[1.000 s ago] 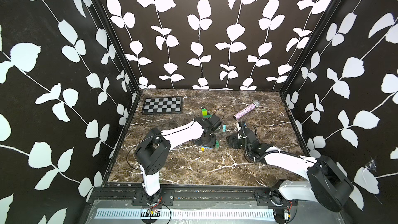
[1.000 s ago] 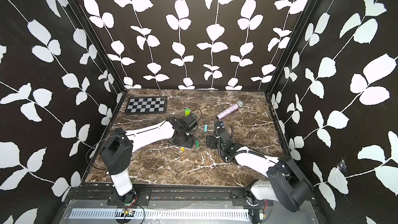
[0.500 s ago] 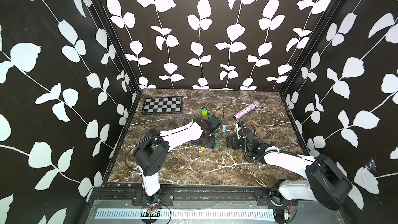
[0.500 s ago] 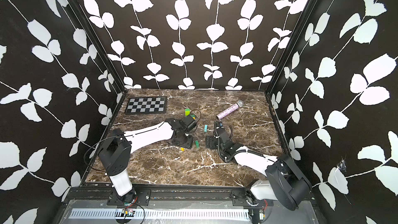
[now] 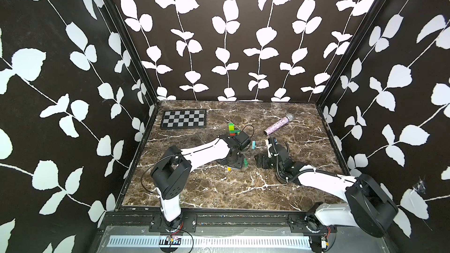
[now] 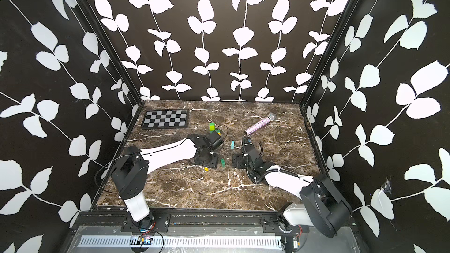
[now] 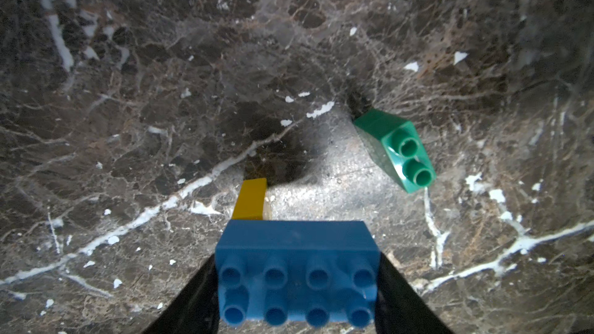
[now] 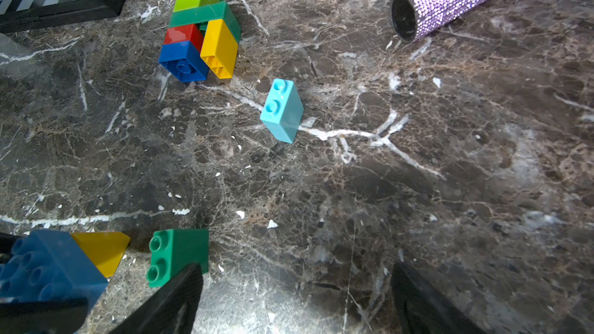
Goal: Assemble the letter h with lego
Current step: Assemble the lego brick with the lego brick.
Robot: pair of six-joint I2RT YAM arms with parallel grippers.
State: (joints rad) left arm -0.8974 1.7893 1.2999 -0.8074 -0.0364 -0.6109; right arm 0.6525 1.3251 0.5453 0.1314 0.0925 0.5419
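Blue brick clamped in left hand; right hand gaping, empty.

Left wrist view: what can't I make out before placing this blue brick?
Yellow brick: mostly behind the blue brick; its studs are hidden.
Left gripper: fingers cut off by the frame edge, contact hidden by the brick.
Lego stack: not in this view; in both top views too small, partly behind the left wrist.

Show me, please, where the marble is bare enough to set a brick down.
Bare: the near marble between the left arm and right arm, and the right edge past the microphone. Crowded: the middle, with the dark green brick, light blue brick and brick stack.
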